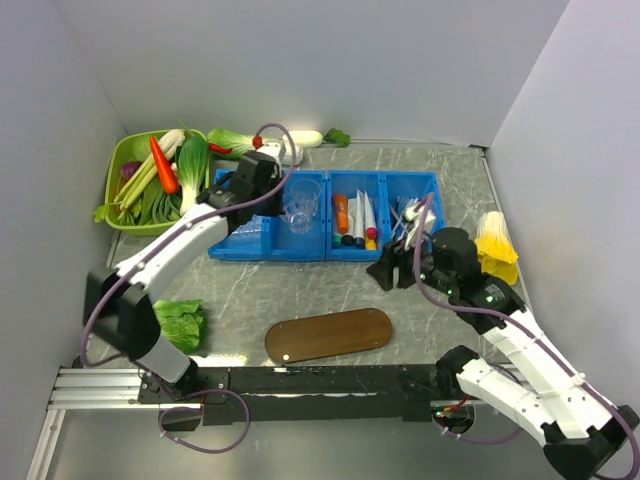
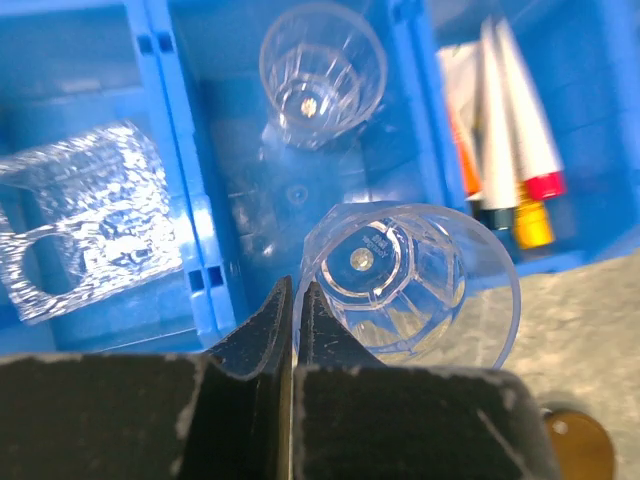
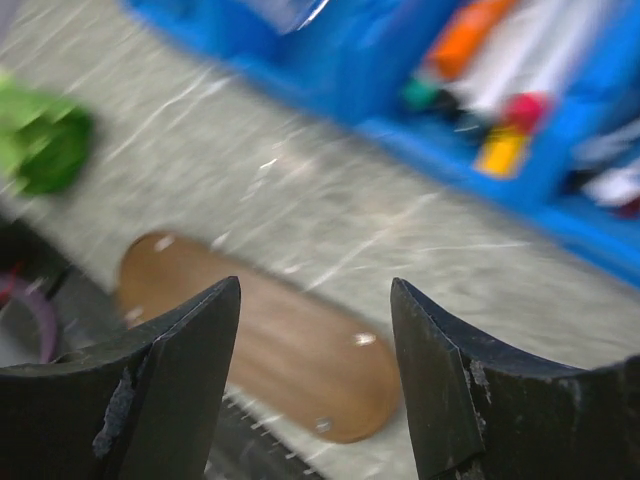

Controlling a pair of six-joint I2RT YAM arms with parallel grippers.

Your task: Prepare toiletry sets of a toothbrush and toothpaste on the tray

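The right gripper (image 3: 315, 300) hangs with its jaws apart and nothing between them, the tray (image 3: 270, 345) well below it and off to the left. Ahead of the gripper, the toothpaste (image 3: 570, 45) lies in a blue bin (image 3: 345, 90): slim white tubes with coloured caps. They look light, soft and slick, so a hold across the body near the stiffer cap end seems safest. The left gripper (image 2: 294, 295) is pressed together at a clear cup (image 2: 420, 290); whether it pinches the rim I cannot tell.
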